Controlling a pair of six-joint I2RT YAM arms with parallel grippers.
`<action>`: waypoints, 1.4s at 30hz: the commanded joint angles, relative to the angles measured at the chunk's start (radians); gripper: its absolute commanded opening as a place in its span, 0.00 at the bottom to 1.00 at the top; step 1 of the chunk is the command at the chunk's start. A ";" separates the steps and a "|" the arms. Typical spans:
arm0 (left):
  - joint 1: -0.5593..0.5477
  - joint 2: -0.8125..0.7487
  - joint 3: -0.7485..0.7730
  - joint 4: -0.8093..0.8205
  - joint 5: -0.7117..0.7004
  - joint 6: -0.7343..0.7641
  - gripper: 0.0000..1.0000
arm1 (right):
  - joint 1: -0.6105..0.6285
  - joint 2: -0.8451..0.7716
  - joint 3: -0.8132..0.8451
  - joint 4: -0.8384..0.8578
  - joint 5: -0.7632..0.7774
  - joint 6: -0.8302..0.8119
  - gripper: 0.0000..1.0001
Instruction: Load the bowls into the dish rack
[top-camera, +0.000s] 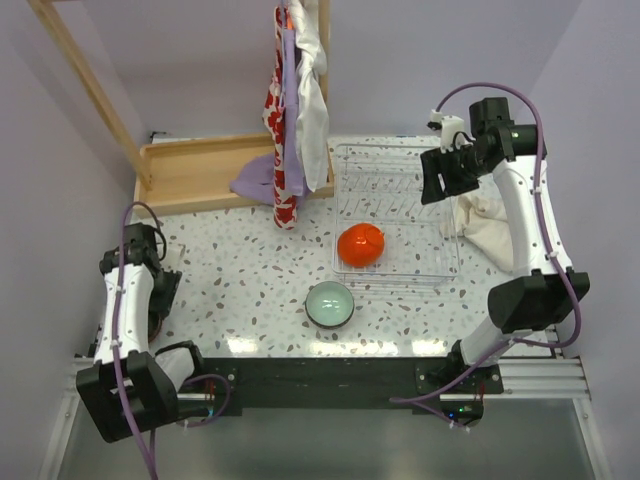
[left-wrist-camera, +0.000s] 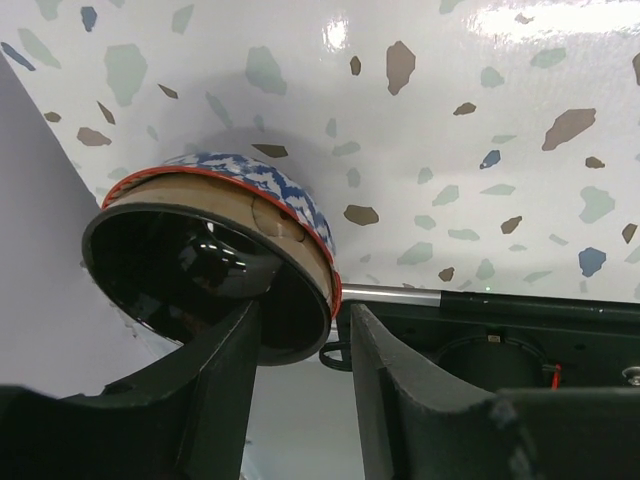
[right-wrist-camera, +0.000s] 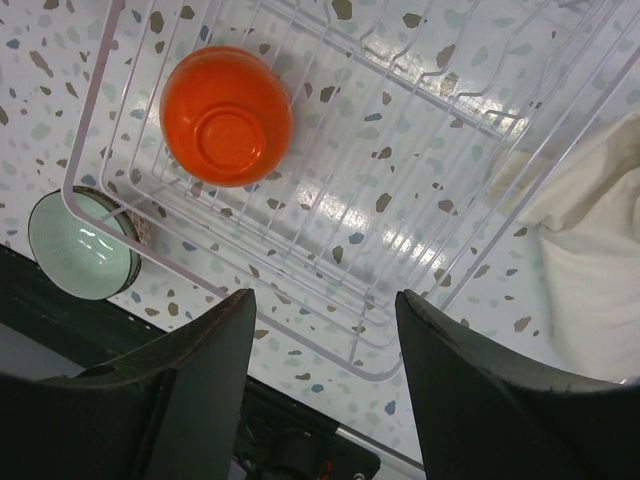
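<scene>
An orange-red bowl (top-camera: 360, 244) (right-wrist-camera: 226, 116) lies upside down in the white wire dish rack (top-camera: 440, 268) (right-wrist-camera: 400, 150). On the table just in front of the rack, a pale mint bowl (top-camera: 330, 303) (right-wrist-camera: 80, 243) sits upright. At the table's near left edge are two nested bowls: one black inside and tan outside, sitting in a blue-and-white one with a red rim. They are tilted toward the left wrist camera. My left gripper (top-camera: 162, 295) (left-wrist-camera: 300, 310) straddles their rims: one finger inside, the other outside with a small gap. My right gripper (top-camera: 440, 180) (right-wrist-camera: 325, 295) hangs open and empty over the rack's far right.
A wooden tray (top-camera: 200, 170) holding a purple cloth (top-camera: 255, 175) stands at the back left. Patterned cloths (top-camera: 295, 110) hang over the middle back. A white cloth (top-camera: 480, 225) (right-wrist-camera: 590, 240) lies right of the rack. A wooden post (top-camera: 90, 80) leans at the far left.
</scene>
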 joint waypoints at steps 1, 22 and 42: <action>0.028 0.005 -0.032 0.039 0.020 0.052 0.43 | -0.002 -0.046 -0.015 -0.095 0.001 -0.002 0.61; 0.041 -0.050 0.127 -0.119 0.064 0.125 0.00 | -0.002 -0.092 -0.114 -0.053 0.000 -0.003 0.55; -0.178 0.100 0.464 -0.104 0.251 0.137 0.00 | -0.002 -0.155 -0.225 0.020 0.049 0.003 0.50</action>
